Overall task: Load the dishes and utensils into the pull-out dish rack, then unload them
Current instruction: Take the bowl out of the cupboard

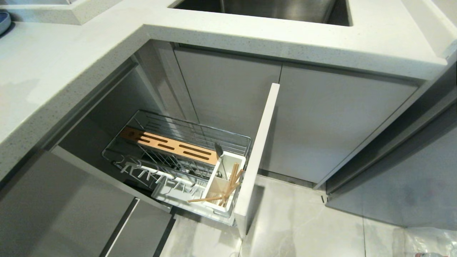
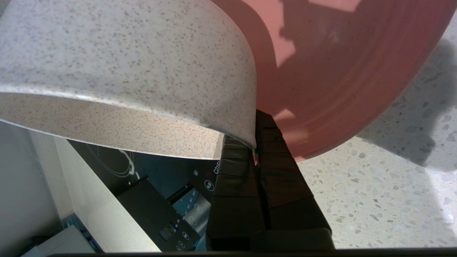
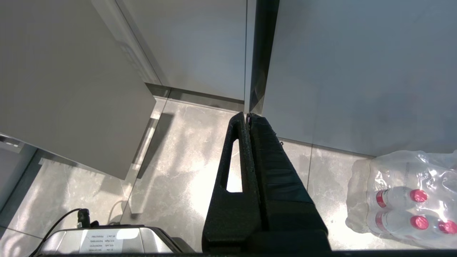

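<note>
Speckled off-white bowl (image 2: 125,67) pinched by its rim in the closed left gripper (image 2: 255,151) over the counter (image 2: 385,192), beside a pink bowl (image 2: 332,71); further right and lower, rack (image 1: 178,157) pulled out, chopsticks (image 1: 228,187) and spoon (image 1: 219,151) in its cup (image 1: 228,182); right gripper (image 3: 248,117) shut, empty.

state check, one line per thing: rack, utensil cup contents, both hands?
pull-out dish rack: pulled out, no dishes in it.
chopsticks: in the white utensil cup, leaning; one lies tipped over the cup's edge.
spoon: standing in the same cup.
left hand: shut on the rim of a speckled off-white bowl, over the countertop, next to a pink bowl.
right hand: shut, empty, above the floor.
</note>
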### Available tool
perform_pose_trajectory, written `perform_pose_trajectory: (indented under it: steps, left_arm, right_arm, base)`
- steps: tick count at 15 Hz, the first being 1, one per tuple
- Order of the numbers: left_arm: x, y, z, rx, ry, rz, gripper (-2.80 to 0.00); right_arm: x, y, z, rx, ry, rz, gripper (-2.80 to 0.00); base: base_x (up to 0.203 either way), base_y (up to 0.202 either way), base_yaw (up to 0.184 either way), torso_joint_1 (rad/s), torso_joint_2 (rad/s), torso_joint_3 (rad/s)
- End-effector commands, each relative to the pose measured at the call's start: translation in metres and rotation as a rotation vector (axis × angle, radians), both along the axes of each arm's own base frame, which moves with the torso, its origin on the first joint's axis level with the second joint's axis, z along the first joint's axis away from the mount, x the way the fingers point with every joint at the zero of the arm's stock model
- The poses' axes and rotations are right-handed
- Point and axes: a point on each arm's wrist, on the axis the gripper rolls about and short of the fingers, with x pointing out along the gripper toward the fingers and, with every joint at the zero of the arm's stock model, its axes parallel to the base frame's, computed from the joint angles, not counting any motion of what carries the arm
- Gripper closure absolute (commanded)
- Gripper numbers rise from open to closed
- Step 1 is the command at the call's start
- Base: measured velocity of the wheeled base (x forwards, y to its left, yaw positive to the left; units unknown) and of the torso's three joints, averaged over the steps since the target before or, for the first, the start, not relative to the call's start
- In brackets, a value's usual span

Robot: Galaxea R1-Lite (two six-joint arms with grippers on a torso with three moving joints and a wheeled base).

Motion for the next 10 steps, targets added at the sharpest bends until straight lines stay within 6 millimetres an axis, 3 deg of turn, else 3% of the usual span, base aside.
perform_pose_trajectory:
  steps: [1,10]
  left_arm:
    - [0.0007,0.0011,-0.0012,-0.003,0.013,0.005,0.00]
    - [0.0003,0.0015,-0.0013,-0.004,0.013,0.010,0.00]
  right_arm:
    - [0.0001,0.0000,-0.0004,0.000,0.001,0.000,0.00]
    - [0.0001,0.0000,-0.0004,0.000,0.001,0.000,0.00]
  base:
    - [0.000,0.000,0.000,0.000,0.00,0.000]
    - [0.000,0.000,0.000,0.000,0.00,0.000]
